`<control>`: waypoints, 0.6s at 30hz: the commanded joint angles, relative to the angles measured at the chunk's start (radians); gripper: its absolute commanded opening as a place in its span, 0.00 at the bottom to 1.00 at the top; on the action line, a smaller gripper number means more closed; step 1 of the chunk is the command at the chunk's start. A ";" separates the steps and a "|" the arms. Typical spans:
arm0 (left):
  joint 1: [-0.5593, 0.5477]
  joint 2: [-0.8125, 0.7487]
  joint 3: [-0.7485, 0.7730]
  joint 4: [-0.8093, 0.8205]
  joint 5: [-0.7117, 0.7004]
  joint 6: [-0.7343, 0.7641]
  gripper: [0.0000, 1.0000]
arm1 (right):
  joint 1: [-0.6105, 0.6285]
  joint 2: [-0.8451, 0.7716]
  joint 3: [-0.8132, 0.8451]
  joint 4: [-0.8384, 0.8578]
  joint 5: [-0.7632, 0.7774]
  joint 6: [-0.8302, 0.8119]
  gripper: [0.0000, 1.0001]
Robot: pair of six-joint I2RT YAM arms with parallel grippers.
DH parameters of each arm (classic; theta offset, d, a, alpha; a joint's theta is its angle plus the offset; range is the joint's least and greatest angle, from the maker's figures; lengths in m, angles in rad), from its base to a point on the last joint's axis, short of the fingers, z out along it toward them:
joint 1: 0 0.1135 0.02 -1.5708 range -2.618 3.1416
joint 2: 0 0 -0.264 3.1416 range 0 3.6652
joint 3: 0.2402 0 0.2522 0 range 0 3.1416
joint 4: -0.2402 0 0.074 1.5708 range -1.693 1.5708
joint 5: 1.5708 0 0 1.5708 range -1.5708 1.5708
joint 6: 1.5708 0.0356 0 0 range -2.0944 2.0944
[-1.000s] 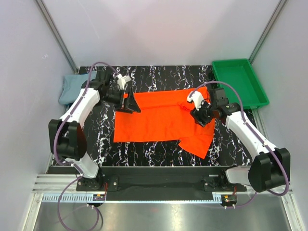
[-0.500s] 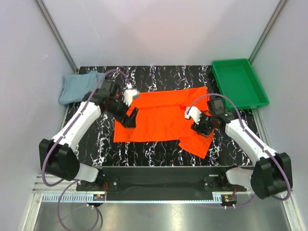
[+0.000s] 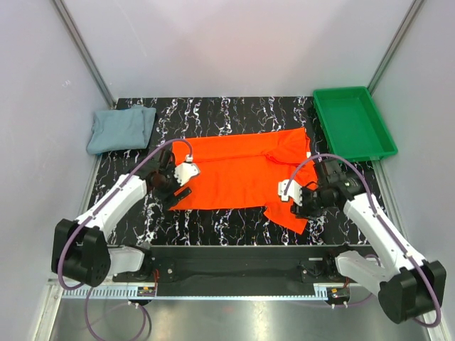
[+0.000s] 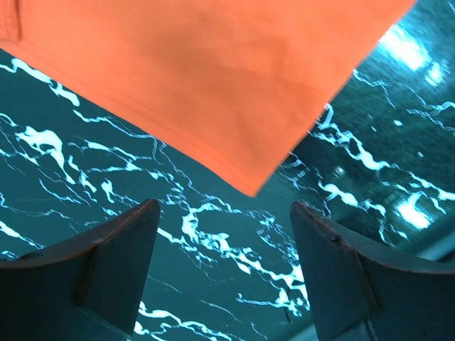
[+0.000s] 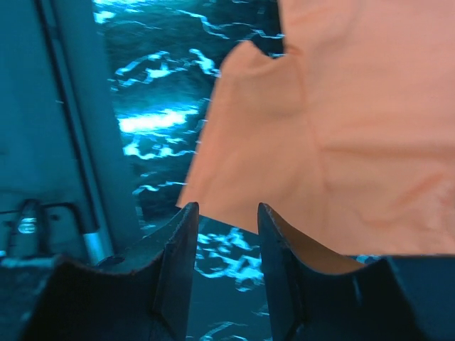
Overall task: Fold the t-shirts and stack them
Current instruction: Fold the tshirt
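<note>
Top external shows us the orange-red t-shirt [image 3: 238, 174] flat on the table [image 3: 227, 114], soft and limp, so we judge its near corners the best hold, where the left gripper [image 3: 178, 193] and right gripper [image 3: 300, 204] hover, jaws parted and empty.

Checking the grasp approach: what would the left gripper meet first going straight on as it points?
Likely the corner of the orange shirt, or the table just short of it; depth unclear.
</note>
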 commanded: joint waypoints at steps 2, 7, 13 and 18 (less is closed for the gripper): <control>-0.001 0.037 0.032 0.082 -0.007 0.008 0.77 | 0.009 0.164 0.130 -0.127 -0.133 0.103 0.44; -0.001 0.090 0.049 0.116 -0.008 -0.015 0.76 | 0.056 0.197 0.077 -0.066 -0.112 0.102 0.40; -0.001 0.128 0.081 0.139 -0.022 -0.003 0.75 | 0.105 0.110 -0.072 -0.023 -0.033 0.025 0.38; -0.001 0.142 0.112 0.137 -0.032 0.002 0.76 | 0.124 0.074 -0.149 -0.025 0.013 -0.062 0.38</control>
